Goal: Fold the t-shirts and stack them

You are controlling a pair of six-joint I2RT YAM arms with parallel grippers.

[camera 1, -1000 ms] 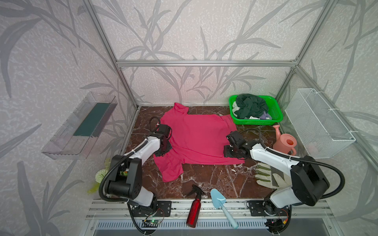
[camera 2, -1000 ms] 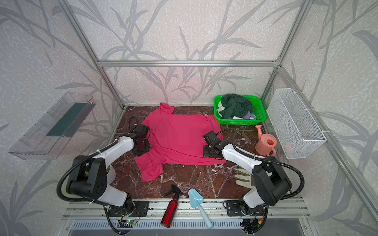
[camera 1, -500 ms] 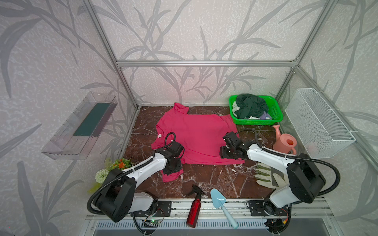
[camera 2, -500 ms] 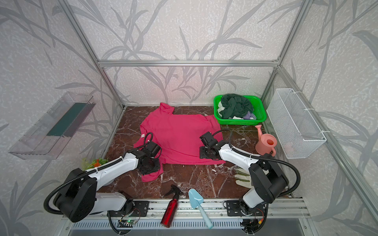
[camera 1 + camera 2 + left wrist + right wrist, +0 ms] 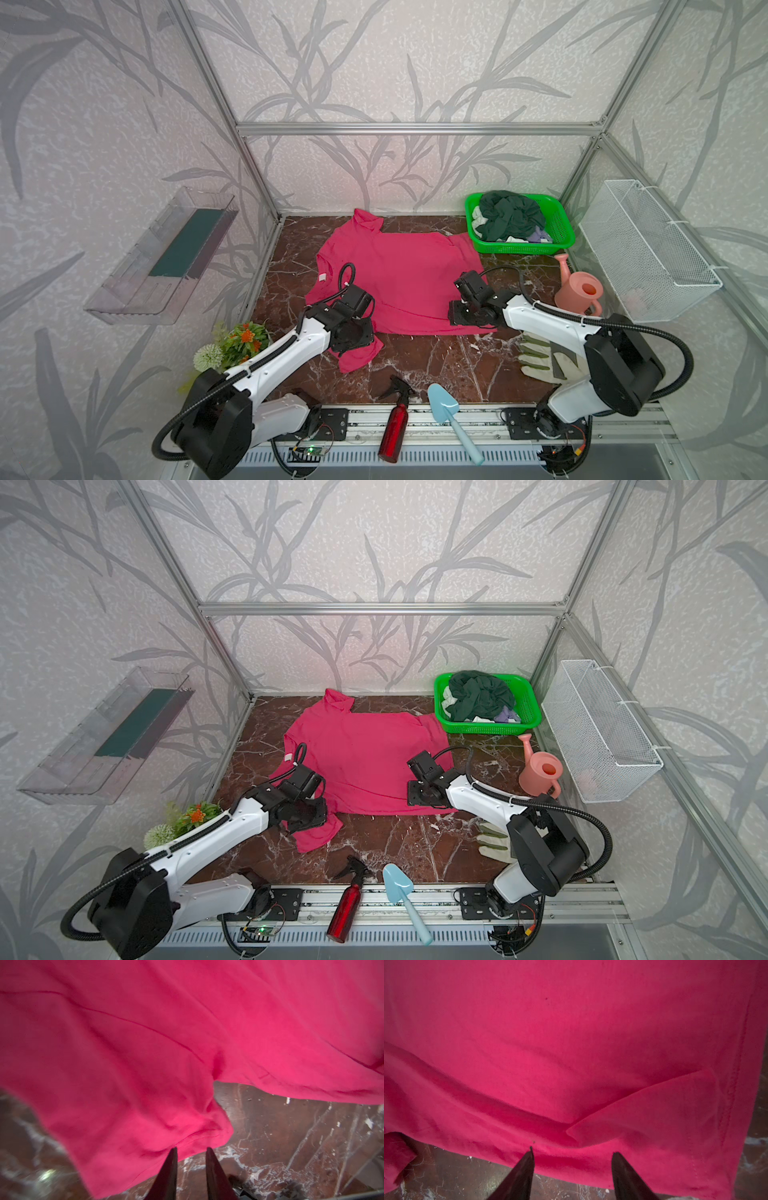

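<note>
since a second ago my left gripper (image 5: 191,1150) has swung off the collar edge of the pink t-shirt (image 5: 407,282) and come back toward my base, onto its near sleeve (image 5: 359,359). the white neck label (image 5: 322,277) now shows just beyond it. my right gripper (image 5: 572,1152) has barely shifted along the shirt's near edge.

the left jaws have only a narrow slit between them, tips right at the sleeve hem. i cannot tell whether cloth is pinched there or merely lies under them. the right jaws stand well apart and hold nothing, tips at the cloth's edge close to the hem corner.

the shirt lies spread on the marble table top (image 5: 436,361) between my two grippers. its long axis runs from one gripper to the other: collar pointing out past the left, bottom hem just outside the right, and the second sleeve far beyond both. the dark green t-shirt (image 5: 511,216) sits crumpled in the green basket (image 5: 561,232), well beyond my right gripper.

what i think could go wrong:
- with so thin a bite at the hem, the sleeve may slip out as i lift.
- nothing pins the hem end, so a pull on the left could drag the whole shirt and skew the fold line.
- a doubled-over flap (image 5: 643,1109) just ahead of my right jaws would get trapped as a lump if i fold over it.
</note>
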